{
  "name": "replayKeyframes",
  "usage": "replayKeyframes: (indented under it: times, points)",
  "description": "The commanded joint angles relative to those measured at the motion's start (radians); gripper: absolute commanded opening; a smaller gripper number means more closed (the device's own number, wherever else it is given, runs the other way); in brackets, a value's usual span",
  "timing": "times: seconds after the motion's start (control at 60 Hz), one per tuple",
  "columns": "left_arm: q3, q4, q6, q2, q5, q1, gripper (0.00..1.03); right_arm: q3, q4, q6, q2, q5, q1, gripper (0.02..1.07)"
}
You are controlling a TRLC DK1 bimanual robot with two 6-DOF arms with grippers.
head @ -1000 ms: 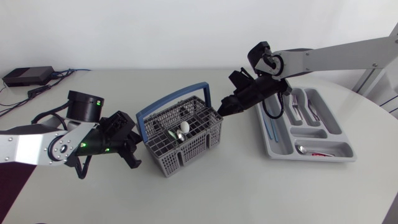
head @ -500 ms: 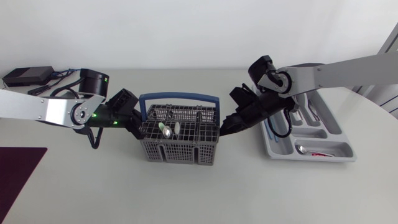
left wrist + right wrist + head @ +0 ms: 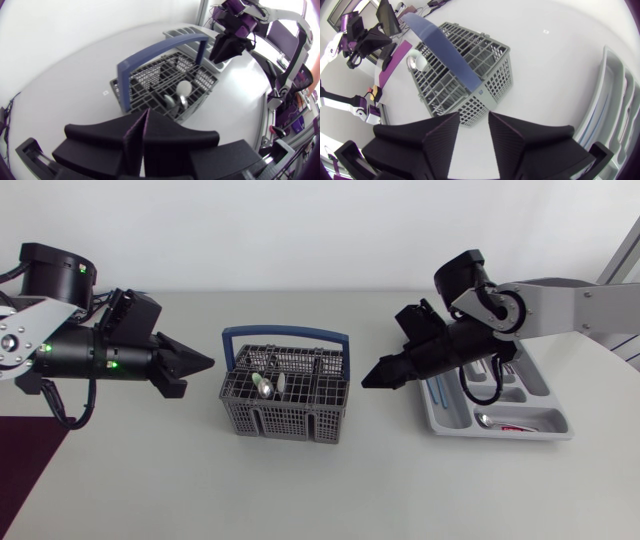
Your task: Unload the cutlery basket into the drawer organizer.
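The grey plastic lattice cutlery basket stood upright near the middle of the white table. It was a box of open mesh walls with a blue arched handle spanning its top, and its inside was split into small cells. Three spoons, one of them white, stood in the cells towards its 9 o'clock end, bowls up, close beside each other. From my left wrist the same basket lay just ahead of my fingers, three rounded spoon bowls showing above the mesh.

My left hand hung at 9 o'clock from the basket, apart from it and pointing at it. Its fingers were pressed together with nothing between them.

My right hand was at 3 o'clock from the basket, also apart from it and aimed towards it. Seen from its own wrist, its fingers stood a narrow gap apart and held nothing, with the basket's mesh wall ahead of them.

The grey moulded drawer organizer lay further out at 3 o'clock, beyond my right hand and partly under that arm. Several pieces of cutlery lay in its long compartments, and a spoon lay in the cross compartment at its 6 o'clock end.
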Motion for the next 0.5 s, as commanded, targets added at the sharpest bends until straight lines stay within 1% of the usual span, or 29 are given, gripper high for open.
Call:
replayKeyframes:
  times: [0.0, 0.067, 0.1, 0.133, 0.167, 0.183, 0.2, 0.25, 0.3, 0.367, 0.483]
  points:
    - [0.035, -0.042, -0.136, -0.001, 0.013, -0.048, 0.22, -0.037, -0.019, 0.004, -0.036, 0.001, 0.003, 0.75]
    - [0.072, -0.074, -0.194, 0.031, 0.014, -0.068, 0.23, -0.05, -0.021, 0.009, -0.054, -0.001, 0.009, 0.75]
    - [0.103, -0.107, -0.222, 0.065, 0.014, -0.084, 0.23, -0.055, -0.021, 0.01, -0.06, -0.001, 0.011, 0.75]
    - [0.119, -0.117, -0.248, 0.083, 0.014, -0.085, 0.23, -0.061, -0.021, 0.012, -0.065, -0.001, 0.012, 0.75]
    - [0.162, -0.156, -0.284, 0.134, 0.016, -0.091, 0.29, -0.067, -0.021, 0.012, -0.071, -0.001, 0.012, 0.75]
    - [0.164, -0.156, -0.284, 0.135, 0.016, -0.091, 0.29, -0.069, -0.021, 0.012, -0.074, -0.002, 0.012, 0.75]
    - [0.187, -0.18, -0.301, 0.164, 0.016, -0.102, 0.31, -0.073, -0.022, 0.012, -0.078, -0.002, 0.012, 0.75]
    - [0.218, -0.205, -0.327, 0.206, 0.016, -0.104, 0.35, -0.08, -0.028, 0.01, -0.091, -0.002, 0.012, 0.75]
    - [0.242, -0.225, -0.347, 0.236, 0.014, -0.111, 0.36, -0.083, -0.031, 0.012, -0.103, -0.004, 0.014, 0.75]
    - [0.271, -0.237, -0.387, 0.27, -0.001, -0.113, 0.37, -0.084, -0.042, 0.012, -0.117, -0.005, 0.014, 0.75]
    - [0.313, -0.281, -0.433, 0.305, -0.019, -0.137, 0.37, -0.087, -0.048, 0.019, -0.135, -0.007, 0.02, 0.75]
